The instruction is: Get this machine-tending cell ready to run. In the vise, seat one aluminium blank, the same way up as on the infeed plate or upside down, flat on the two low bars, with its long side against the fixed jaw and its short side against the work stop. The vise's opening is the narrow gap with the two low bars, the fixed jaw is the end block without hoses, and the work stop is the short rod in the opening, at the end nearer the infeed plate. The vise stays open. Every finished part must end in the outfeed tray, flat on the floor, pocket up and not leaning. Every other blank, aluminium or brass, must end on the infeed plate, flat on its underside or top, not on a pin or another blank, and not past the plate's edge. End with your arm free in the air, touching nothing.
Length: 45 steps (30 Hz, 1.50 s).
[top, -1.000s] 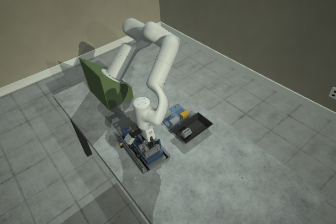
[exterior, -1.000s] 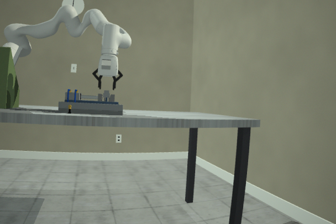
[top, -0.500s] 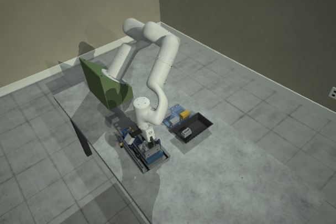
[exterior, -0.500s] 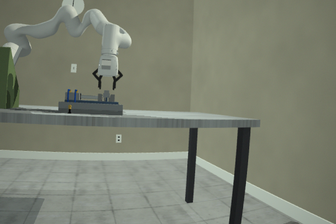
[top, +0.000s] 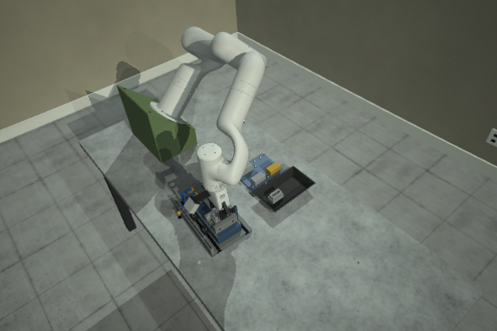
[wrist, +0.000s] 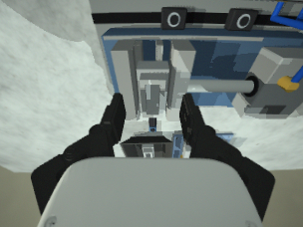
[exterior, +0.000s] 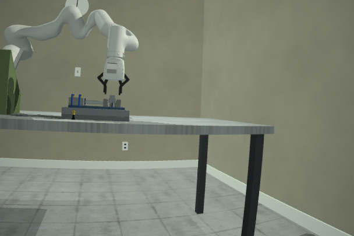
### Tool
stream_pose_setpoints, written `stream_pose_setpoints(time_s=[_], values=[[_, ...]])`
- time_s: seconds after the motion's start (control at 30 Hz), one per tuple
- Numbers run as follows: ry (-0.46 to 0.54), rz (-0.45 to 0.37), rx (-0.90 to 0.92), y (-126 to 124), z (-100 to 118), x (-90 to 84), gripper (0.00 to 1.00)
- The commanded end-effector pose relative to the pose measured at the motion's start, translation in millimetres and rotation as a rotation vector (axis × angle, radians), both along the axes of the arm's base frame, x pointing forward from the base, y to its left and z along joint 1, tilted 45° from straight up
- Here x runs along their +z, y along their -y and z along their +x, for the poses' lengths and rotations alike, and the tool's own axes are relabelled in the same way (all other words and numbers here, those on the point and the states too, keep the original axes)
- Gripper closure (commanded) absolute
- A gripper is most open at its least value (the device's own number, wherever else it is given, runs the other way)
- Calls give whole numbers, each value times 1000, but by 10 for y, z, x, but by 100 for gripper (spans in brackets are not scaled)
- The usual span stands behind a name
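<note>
My gripper [exterior: 112, 91] is open and empty, hanging a little above the vise. In the wrist view its fingers straddle the vise's opening from above. A grey block [wrist: 151, 92] with a recess in its top sits in that opening, between the fixed jaw [wrist: 122, 75] and the moving jaw [wrist: 181, 70]. It also shows in the exterior view [exterior: 112, 99]. The blue infeed plate holds an aluminium blank [top: 257, 179] and a brass blank [top: 273, 169]. The black outfeed tray [top: 286, 189] holds one grey finished part [top: 275, 196].
The vise's cylinder with blue hoses [wrist: 271, 85] lies on the side away from the fixed jaw. The green arm pedestal [top: 157, 126] stands behind the vise. The tray and plate sit side by side, to the right of the vise.
</note>
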<state>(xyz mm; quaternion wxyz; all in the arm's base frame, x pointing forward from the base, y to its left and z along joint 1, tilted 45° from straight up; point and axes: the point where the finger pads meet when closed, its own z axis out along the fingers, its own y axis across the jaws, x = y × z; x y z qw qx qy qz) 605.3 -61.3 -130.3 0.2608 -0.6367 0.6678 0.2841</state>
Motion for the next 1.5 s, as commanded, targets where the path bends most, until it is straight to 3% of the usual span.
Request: stream_pose_setpoints(time_s=[0.0,1.47], values=[[2,-1,-1,3,9,1,31],[2,-1,-1,-86,7,-87,31]])
